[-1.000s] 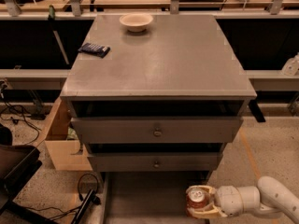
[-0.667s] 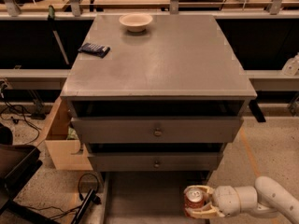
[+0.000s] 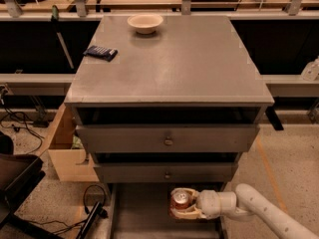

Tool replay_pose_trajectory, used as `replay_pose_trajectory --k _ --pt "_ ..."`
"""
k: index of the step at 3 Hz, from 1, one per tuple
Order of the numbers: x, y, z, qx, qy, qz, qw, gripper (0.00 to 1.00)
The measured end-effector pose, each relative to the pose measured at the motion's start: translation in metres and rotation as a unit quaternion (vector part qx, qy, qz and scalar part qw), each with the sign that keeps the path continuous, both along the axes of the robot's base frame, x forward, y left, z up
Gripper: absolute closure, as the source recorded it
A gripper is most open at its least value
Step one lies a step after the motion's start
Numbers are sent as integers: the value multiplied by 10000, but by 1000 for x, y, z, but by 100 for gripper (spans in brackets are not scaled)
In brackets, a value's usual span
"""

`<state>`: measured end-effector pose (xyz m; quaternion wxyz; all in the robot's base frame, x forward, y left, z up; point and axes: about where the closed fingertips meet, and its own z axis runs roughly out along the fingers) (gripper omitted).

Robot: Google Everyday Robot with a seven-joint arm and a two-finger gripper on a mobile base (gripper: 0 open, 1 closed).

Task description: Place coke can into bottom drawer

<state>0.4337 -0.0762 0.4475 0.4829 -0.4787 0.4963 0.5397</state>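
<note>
The coke can [image 3: 180, 201], red with a silver top, stands upright in my gripper [image 3: 183, 206] at the bottom of the view. The gripper is shut on the can and holds it over the right part of the bottom drawer [image 3: 139, 213], a pulled-out grey tray below the cabinet. My white arm [image 3: 259, 213] reaches in from the lower right. I cannot tell whether the can touches the drawer floor.
Two upper drawers with round knobs [image 3: 168, 142] are above. A cream bowl [image 3: 145, 22] and a dark flat object [image 3: 100, 52] lie on the cabinet top [image 3: 189, 59]. A wooden box [image 3: 62, 148] stands left of the cabinet, with cables [image 3: 94, 205] on the floor.
My gripper and the can have shifted a little to the left over the bottom drawer. Nothing else has moved.
</note>
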Motion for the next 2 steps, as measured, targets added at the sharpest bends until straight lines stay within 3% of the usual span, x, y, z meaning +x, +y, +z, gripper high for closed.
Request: replay_pose_trajectory --k 1,2 --pt "27 33 -43 143 -184 -143 9996 100" --pt "47 55 -83 -37 -389 -292 9988 100"
